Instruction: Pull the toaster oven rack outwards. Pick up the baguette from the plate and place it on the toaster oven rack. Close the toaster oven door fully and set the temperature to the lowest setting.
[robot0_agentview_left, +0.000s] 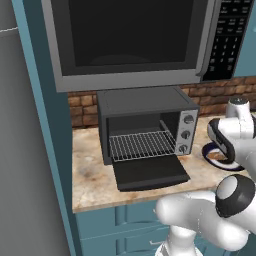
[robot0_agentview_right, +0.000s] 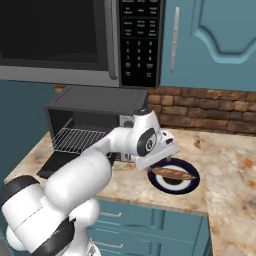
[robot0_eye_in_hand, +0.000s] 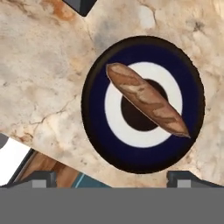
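Jaws wide apart, holding nothing, above the baguette (robot0_eye_in_hand: 147, 100), which lies diagonally on the plate (robot0_eye_in_hand: 98, 140) near the surface's (robot0_agentview_left: 95, 185) front edge. Oven (robot0_agentview_left: 145, 125) door (robot0_agentview_left: 150, 172) down (rack (robot0_agentview_left: 141, 145) showing inside).

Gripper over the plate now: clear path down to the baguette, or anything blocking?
Probably yes. The gripper is open above the plate, and the baguette lies bare across the plate's middle with nothing on or beside it. It lies diagonal to the fingertips, so a wrist turn may help.
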